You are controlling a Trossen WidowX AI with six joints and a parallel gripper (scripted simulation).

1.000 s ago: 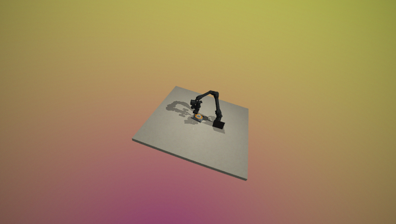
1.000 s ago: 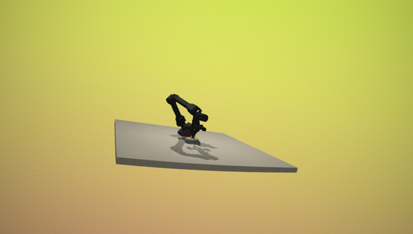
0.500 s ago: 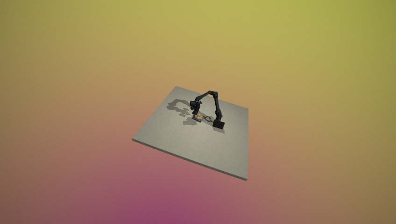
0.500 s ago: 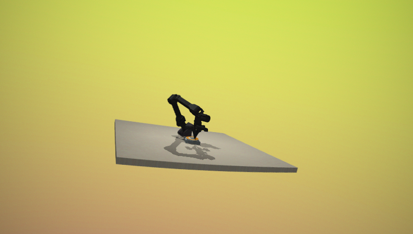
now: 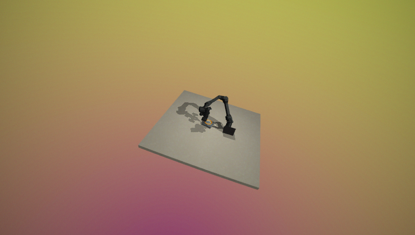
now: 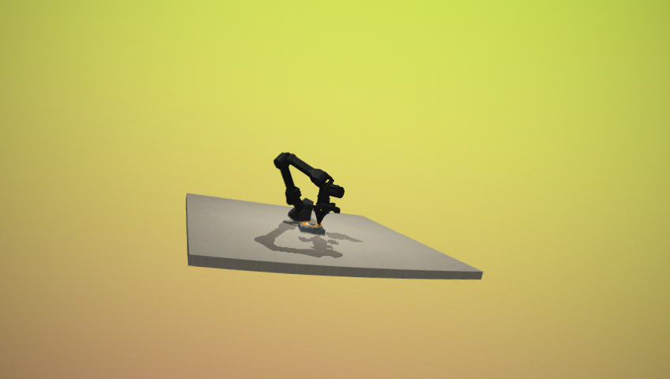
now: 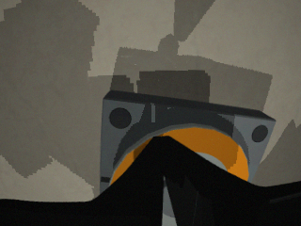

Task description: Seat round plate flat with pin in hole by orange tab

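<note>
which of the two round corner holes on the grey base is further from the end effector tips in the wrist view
The right corner hole. The shut end effector comes to a point left of the base's middle, so the left corner hole lies closer to it.

Setting: bare test stand, no room features. One grey square slab [image 5: 203, 151] carrying a black robot arm [image 5: 225, 107], backed by a plain yellow-to-pink gradient.
</note>
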